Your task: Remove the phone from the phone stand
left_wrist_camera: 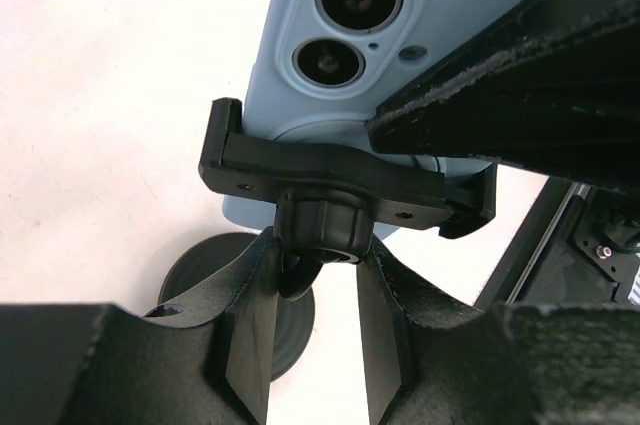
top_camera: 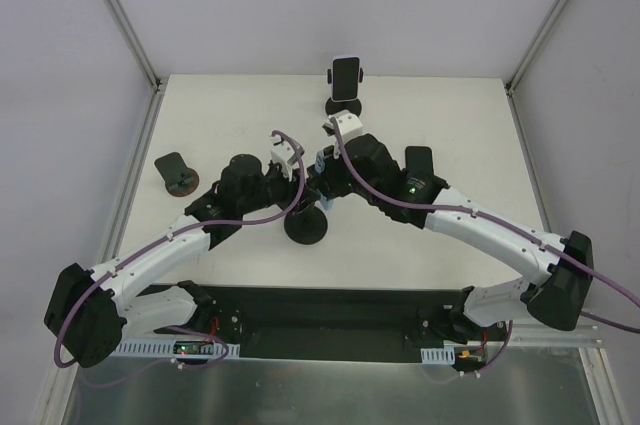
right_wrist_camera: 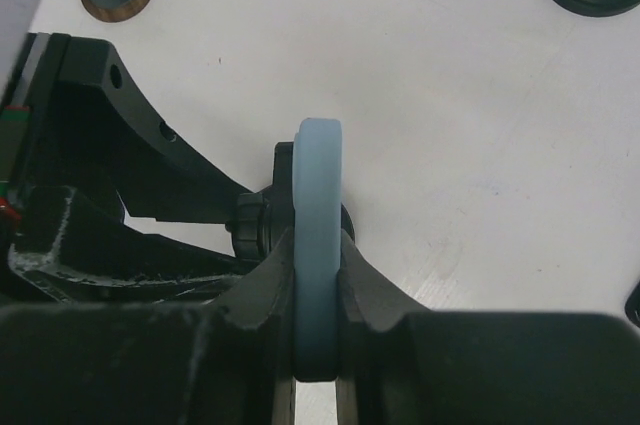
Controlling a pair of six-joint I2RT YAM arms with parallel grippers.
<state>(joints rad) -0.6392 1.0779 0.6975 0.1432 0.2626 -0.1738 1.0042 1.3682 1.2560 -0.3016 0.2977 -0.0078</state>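
Two black-and-white robot arms meet over the middle of a white table [top_camera: 230, 105]. The right gripper [right_wrist_camera: 317, 245] is closed on a pale blue phone [right_wrist_camera: 318, 175], one finger on each flat face, seen edge-on from the right wrist. The phone sits in the black clamp of a phone stand [left_wrist_camera: 330, 170], whose round base rests near the table's middle, a little toward the near edge. The phone's back, with two camera lenses, faces the left wrist camera. The left gripper [left_wrist_camera: 320, 250] stands narrow around the knob just beneath the clamp. Its fingers appear to press on the knob, though the contact is hard to make out. At the far edge a second stand [top_camera: 345, 103] carries a second phone [top_camera: 346, 73]. Near the left edge is a small bare stand [top_camera: 175, 173].
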